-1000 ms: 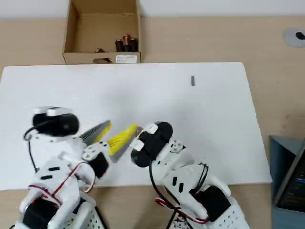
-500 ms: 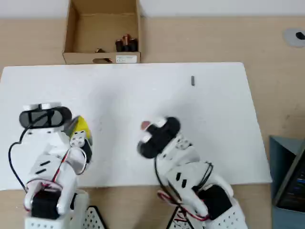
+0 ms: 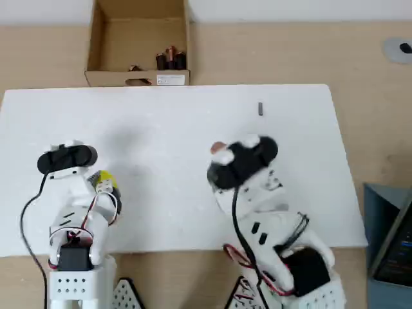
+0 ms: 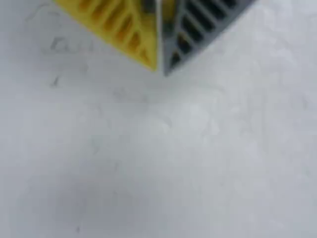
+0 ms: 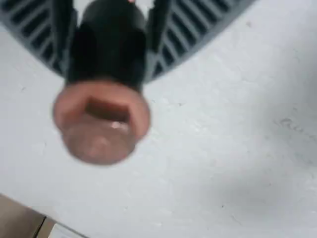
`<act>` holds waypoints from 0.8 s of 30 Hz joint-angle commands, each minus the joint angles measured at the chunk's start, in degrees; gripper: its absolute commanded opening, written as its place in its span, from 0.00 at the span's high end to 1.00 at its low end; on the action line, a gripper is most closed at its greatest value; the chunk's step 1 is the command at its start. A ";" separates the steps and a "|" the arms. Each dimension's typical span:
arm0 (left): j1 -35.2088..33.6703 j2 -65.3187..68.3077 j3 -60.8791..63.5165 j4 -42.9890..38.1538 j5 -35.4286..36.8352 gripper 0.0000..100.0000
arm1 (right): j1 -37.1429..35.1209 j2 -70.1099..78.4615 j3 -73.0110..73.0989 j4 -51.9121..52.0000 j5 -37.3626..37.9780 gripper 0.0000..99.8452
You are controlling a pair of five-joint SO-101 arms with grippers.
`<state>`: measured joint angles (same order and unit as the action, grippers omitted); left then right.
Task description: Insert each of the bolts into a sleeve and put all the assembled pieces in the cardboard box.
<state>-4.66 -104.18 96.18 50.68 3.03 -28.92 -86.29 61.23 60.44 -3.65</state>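
My white left arm [image 3: 74, 206] sits folded at 8 o'clock, its yellow-and-grey left gripper [image 4: 159, 67] pointing down with the tips pressed together. My white right arm [image 3: 264, 212], based at 5 o'clock, leans toward 11. Its right gripper [image 5: 109, 59] clamps a black sleeve with a copper-coloured bolt head [image 5: 101, 124].

Setting: robotics bench, lab or office type. Pale wooden worktop [image 3: 373, 96] with grey round cable port [image 3: 398, 48]; white rectangular sheet [image 3: 161, 129]; white plastic left arm [image 3: 77, 212] and right arm [image 3: 264, 212], wiring exposed.
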 commanded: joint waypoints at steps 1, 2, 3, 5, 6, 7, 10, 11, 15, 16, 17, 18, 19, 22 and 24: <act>-0.26 -0.31 0.88 -0.79 0.00 1.00 | 1.01 10.77 -10.95 -4.48 -0.79 0.99; -0.26 -0.22 0.88 -0.79 0.09 1.00 | 1.01 13.76 -12.79 -5.89 -0.79 0.99; -0.35 -0.22 0.88 -0.70 0.09 1.00 | 1.01 16.48 -14.55 -7.30 -0.79 0.99; -0.44 -0.22 0.88 0.09 0.09 1.00 | 1.01 22.20 -17.63 -10.29 -0.70 0.99; -0.53 -0.22 0.88 0.35 0.09 0.99 | 1.01 25.10 -19.21 -11.60 -0.62 0.99; -0.53 -0.22 0.88 0.44 0.18 0.99 | 1.01 27.91 -20.70 -12.75 -0.35 0.99; -0.53 -0.22 0.88 0.44 0.18 0.99 | 1.10 36.44 -25.71 -15.91 -0.26 0.99; -0.53 -0.22 0.88 0.44 0.18 0.99 | 1.45 39.43 -27.47 -16.97 -0.26 0.99; -0.53 -0.22 0.88 0.44 0.18 0.99 | 2.95 51.38 -35.30 -21.01 -0.26 0.99; -0.53 -0.22 0.88 0.44 0.18 0.99 | 3.12 54.55 -37.67 -21.89 -0.26 0.99; -0.53 -0.22 0.88 0.44 0.18 0.99 | 3.30 57.63 -40.04 -22.68 -0.26 0.99; -0.53 -0.22 0.88 0.44 0.18 0.99 | 3.65 60.79 -42.59 -23.38 -0.26 0.99; -0.53 -0.22 0.88 0.44 0.18 0.99 | 3.74 63.96 -45.14 -24.09 -0.18 0.99; -0.53 -0.22 0.88 0.44 0.18 0.99 | 3.91 73.45 -53.49 -26.20 -0.18 0.99; -0.62 -0.22 0.88 0.44 0.18 0.99 | 4.00 79.96 -59.30 -27.52 0.26 0.99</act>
<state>-4.66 -104.18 96.18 51.03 3.03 -26.20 -13.23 13.23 36.09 -3.91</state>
